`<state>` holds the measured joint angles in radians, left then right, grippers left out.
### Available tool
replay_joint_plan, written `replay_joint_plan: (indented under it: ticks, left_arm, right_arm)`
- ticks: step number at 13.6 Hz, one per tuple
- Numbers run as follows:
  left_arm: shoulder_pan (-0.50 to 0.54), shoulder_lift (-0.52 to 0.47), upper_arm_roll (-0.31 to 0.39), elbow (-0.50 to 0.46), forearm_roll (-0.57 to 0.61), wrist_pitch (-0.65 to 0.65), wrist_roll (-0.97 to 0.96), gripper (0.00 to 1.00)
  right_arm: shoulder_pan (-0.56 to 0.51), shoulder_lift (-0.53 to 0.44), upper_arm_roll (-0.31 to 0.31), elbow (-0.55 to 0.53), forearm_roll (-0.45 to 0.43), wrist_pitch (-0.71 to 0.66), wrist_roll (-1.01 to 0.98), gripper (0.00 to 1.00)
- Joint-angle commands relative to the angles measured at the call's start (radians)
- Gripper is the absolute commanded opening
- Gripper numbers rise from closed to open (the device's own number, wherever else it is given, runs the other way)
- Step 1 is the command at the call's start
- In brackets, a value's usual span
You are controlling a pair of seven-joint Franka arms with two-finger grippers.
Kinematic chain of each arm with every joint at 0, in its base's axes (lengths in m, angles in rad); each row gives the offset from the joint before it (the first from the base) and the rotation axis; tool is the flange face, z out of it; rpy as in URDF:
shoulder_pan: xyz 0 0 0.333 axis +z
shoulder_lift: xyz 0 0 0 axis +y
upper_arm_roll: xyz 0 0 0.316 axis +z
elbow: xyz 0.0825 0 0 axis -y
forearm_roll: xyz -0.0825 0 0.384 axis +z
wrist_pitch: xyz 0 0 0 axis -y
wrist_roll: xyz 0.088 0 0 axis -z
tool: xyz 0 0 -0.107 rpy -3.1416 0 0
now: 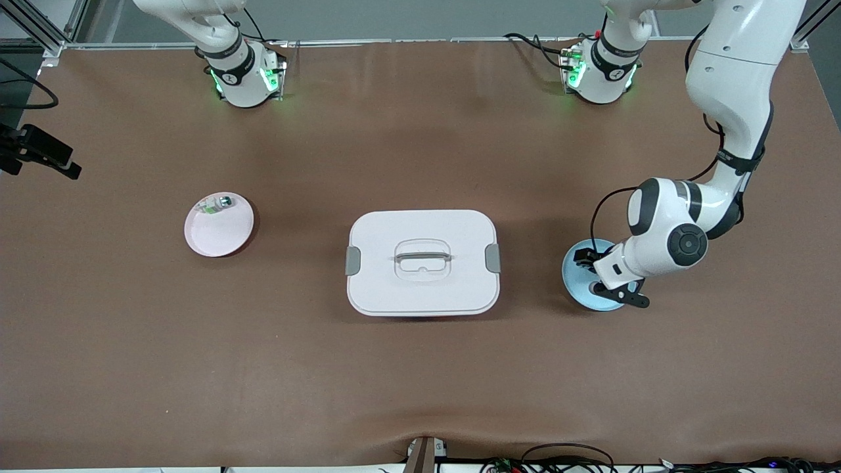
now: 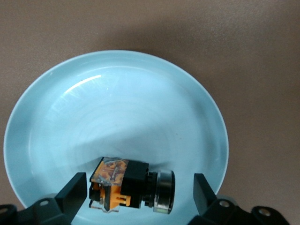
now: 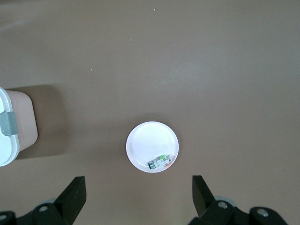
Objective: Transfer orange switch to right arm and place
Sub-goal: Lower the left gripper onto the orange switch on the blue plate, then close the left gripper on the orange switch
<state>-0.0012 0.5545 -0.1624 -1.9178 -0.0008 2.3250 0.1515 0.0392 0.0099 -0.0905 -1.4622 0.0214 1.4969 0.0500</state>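
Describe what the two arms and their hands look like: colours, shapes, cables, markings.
Both are white jointed arms with rounded shells. The left arm has dark grey joint caps, a black cable looping along it, and a black band. Both bases show black rings and green lights, the right arm included. The left hand and right hand have black, flat, blocky fingers.

Orange switch (image 2: 132, 184) sideways in blue plate (image 2: 56, 117)
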Motion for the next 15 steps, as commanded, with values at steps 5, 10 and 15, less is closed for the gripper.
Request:
replay_joint_plan:
  ticks: [5,10,15]
  left_arm:
    - [0.004,0.016,-0.005,0.000,0.022,0.031,0.026,1.00]
    - [0.007,0.016,-0.003,-0.007,0.047,0.031,0.066,1.00]
    - [0.007,0.013,-0.003,-0.009,0.047,0.022,0.074,1.00]
  right_arm:
    - [0.001,0.010,0.005,0.006,0.002,0.022,0.008,1.00]
    - [-0.001,0.009,0.005,0.005,0.002,0.011,0.007,1.00]
    - [-0.001,0.007,0.005,0.003,0.002,0.008,0.007,1.00]
